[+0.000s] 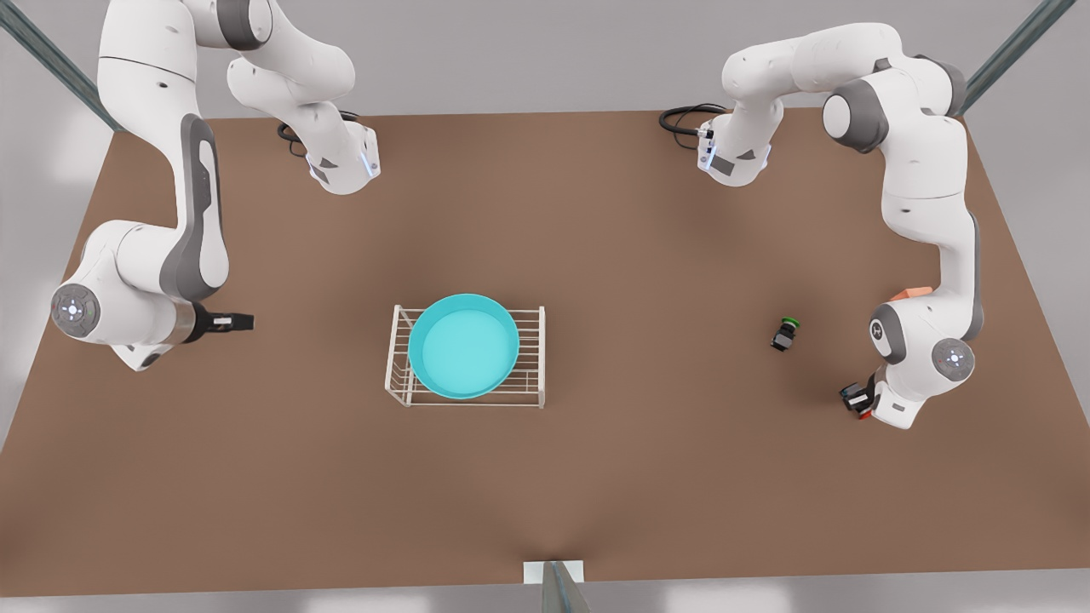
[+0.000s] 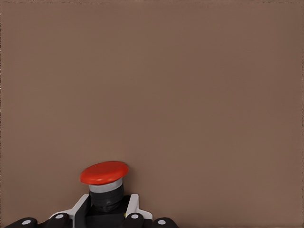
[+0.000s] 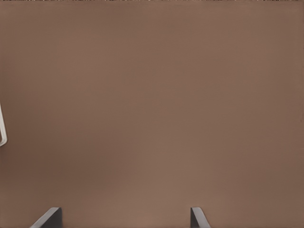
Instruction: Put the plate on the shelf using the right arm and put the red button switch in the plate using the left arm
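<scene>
Left claw (image 2: 107, 219) grips the red button switch (image 2: 105, 183) upright, cap topmost; right claw (image 3: 124, 219) gapes.

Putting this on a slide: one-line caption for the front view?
Plate rests on the shelf; left tool grips the red button switch.

A: Colours? Plate (image 1: 463, 346) turquoise, paler centre. Shelf (image 1: 532, 358) white wire, thin parallel bars.
B: Red button switch (image 2: 104, 183): red cap, grey collar, dark body. The other switch (image 1: 784, 333) has a green cap on a black body.
A: Surface (image 1: 596, 238) plain brown. Arms white with grey joints; fingers (image 3: 47, 219) dark.
</scene>
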`<action>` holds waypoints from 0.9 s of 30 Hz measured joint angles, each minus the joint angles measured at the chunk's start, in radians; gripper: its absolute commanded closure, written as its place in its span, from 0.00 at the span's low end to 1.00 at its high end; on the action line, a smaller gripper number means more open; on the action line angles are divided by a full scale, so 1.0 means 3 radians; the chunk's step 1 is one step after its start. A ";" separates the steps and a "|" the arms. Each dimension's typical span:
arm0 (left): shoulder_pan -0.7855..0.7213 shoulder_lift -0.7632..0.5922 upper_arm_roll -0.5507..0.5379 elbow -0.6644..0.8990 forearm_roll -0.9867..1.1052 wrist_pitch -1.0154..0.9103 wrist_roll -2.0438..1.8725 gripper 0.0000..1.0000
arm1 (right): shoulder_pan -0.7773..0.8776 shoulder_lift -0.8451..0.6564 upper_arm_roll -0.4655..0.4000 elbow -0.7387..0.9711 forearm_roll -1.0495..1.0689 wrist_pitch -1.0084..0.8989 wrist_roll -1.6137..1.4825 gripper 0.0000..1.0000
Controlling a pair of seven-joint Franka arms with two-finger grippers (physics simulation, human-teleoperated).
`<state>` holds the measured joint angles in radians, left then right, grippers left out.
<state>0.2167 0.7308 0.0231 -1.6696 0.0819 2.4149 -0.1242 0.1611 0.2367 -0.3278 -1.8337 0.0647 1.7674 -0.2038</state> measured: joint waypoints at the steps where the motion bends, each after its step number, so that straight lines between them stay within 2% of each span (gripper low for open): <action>1: -0.0002 -0.0039 0.0000 0.0014 0.0001 -0.0019 -0.0004 0.58 | 0.0000 0.0001 0.0000 0.0000 0.0000 0.0014 0.0001 0.00; 6: -0.0152 -0.0258 -0.0031 0.0291 -0.0021 -0.0296 -0.0065 0.58 | 0.0004 0.0017 0.0001 0.0005 -0.0002 0.0056 0.0004 0.00; 10: -0.0797 -0.0547 -0.0040 0.0515 -0.0018 -0.0726 -0.0345 0.58 | 0.0005 0.0034 0.0003 0.0013 -0.0006 0.0071 0.0006 0.00; 16: -0.1910 -0.0611 -0.0065 0.1102 -0.0040 -0.1474 -0.1144 0.58 | 0.0010 0.0049 0.0005 0.0020 -0.0008 0.0082 0.0008 0.00; 19: -0.2192 -0.0568 -0.0346 0.1451 -0.0081 -0.1723 -0.1634 0.58 | 0.0010 0.0052 0.0005 0.0021 -0.0009 0.0084 0.0009 0.00; 24: -0.2239 -0.0308 -0.0949 0.1557 -0.0176 -0.1302 -0.2428 0.58 | 0.0010 0.0062 0.0010 0.0021 -0.0009 0.0084 0.0010 0.00; 27: -0.2393 -0.0003 -0.1077 0.1861 -0.0196 -0.0824 -0.2854 0.58 | 0.0010 0.0067 0.0010 0.0021 -0.0009 0.0084 0.0010 0.00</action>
<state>-0.5013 0.7299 -0.3001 -1.1112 0.0232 2.1678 -0.9804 0.1642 0.2569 -0.3247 -1.8274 0.0621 1.7924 -0.2007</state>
